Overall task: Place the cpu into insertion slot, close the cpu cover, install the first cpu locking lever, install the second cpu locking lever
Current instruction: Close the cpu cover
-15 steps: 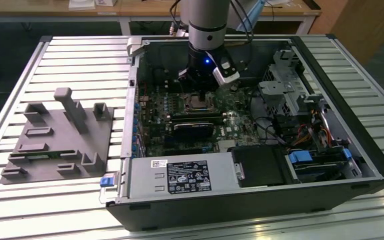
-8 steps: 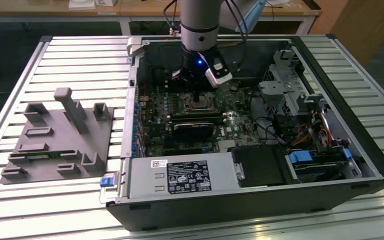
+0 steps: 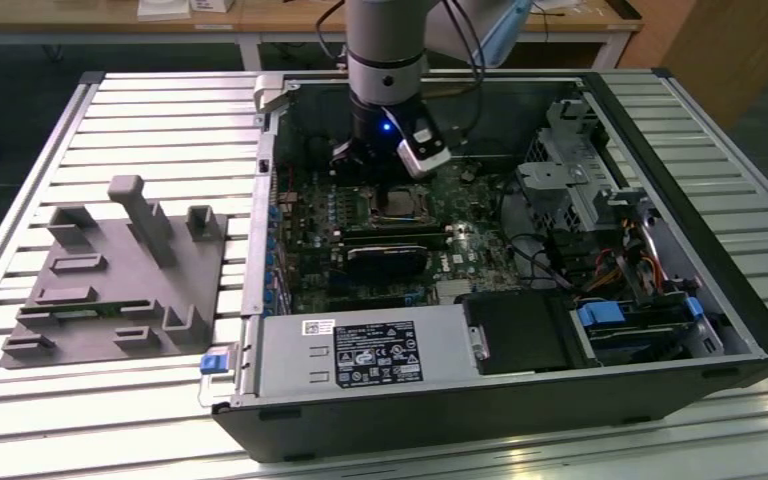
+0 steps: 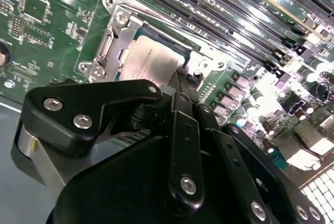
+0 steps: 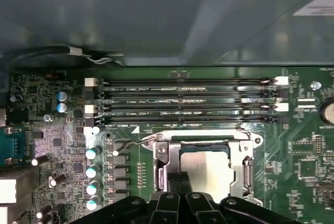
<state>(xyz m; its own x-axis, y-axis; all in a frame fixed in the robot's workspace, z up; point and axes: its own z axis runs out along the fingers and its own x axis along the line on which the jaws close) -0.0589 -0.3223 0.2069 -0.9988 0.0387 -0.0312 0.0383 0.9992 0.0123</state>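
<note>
Cpu [image 5: 209, 169] location, largest first: open computer case [image 3: 491, 425], green motherboard [image 5: 308, 166], cpu cover [image 5: 245, 164] lying over insertion slot [image 5: 203, 141], cpu seated inside, lower centre of first wrist view. Gripper [image 5: 180, 182] fingers apparently pressed together, empty, beside cpu. Judged light, rigid, fragile: handle by edges only.

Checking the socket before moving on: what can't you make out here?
Second wrist view: the black tool hides the near side of the flat silver-grey square cpu.
First wrist view: the tool covers part of the silvery metal cpu cover frame.
Exterior view: the square insertion slot is too small for any detail.
</note>
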